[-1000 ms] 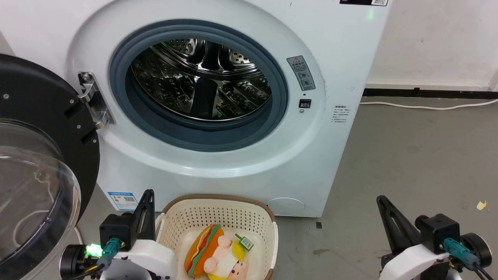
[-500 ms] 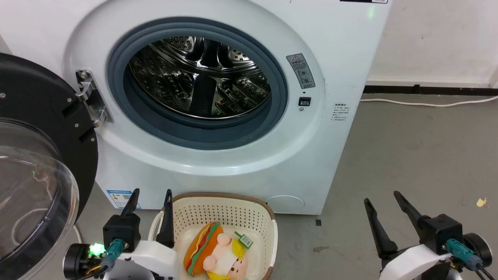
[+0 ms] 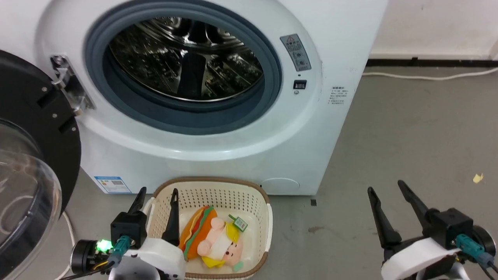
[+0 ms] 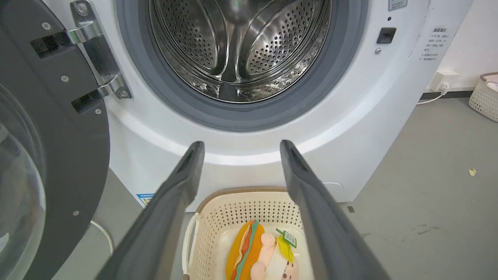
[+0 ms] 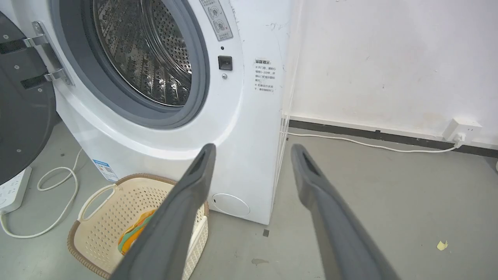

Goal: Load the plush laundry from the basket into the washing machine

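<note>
The plush laundry (image 3: 212,239), an orange hot dog joined to a pink doll with a green tag, lies in the cream basket (image 3: 210,190) on the floor before the washing machine (image 3: 272,147). The washer's black-framed door (image 3: 35,128) is swung open to the left and the steel drum (image 3: 183,58) is bare. My left gripper (image 3: 157,192) is open over the basket's left rim, holding nothing; its wrist view looks down on the plush laundry (image 4: 264,252) between the fingers. My right gripper (image 3: 385,186) is open over the grey floor, well right of the basket (image 5: 113,217).
A white cable (image 3: 428,76) runs along the wall's base at the right. A power strip (image 5: 11,190) and looped cord (image 5: 58,182) lie on the floor under the open door. Another basket (image 4: 484,95) stands far right. A yellow scrap (image 3: 477,178) lies on the floor.
Both grippers went from shut to open. The camera has tilted down, so the washer and basket sit higher in view. The plush still lies in the basket.
</note>
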Controlling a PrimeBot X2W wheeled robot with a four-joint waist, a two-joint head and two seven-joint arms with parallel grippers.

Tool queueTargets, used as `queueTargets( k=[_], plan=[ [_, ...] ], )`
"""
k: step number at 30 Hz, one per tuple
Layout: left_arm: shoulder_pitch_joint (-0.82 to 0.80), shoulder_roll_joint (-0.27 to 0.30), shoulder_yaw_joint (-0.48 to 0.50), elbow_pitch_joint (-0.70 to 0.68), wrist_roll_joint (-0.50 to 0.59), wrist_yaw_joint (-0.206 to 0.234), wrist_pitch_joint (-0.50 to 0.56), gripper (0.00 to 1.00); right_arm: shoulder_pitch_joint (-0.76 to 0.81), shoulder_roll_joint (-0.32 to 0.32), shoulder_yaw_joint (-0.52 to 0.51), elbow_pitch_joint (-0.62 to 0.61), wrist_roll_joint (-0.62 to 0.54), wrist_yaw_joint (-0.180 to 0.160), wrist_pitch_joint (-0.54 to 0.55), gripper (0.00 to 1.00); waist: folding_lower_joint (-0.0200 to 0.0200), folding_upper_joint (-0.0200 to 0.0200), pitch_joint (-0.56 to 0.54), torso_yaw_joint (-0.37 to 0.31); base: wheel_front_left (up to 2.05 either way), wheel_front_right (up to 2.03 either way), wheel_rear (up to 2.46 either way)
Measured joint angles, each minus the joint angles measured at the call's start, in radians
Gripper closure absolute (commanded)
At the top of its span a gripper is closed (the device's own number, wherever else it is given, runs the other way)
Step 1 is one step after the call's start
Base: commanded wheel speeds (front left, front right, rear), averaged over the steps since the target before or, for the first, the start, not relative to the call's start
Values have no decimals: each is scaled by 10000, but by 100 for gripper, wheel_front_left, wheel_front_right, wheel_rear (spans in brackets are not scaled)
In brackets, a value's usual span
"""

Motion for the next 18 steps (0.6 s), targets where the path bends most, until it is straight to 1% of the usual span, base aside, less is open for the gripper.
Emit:
queueTargets(
  k=[9, 18],
  plan=[
    [-593, 173, -155, 823, -6, -157, -23, 0, -338, 0, 21, -111, 213, 0, -174, 0, 1, 0, 803, -276, 0, 0, 0],
    [-1265, 407, -433, 2004, -38, -351, 385, 0, -624, 0, 59, -56, 614, 0, -349, 0, 1, 0, 1662, -650, 0, 0, 0]
  ],
)
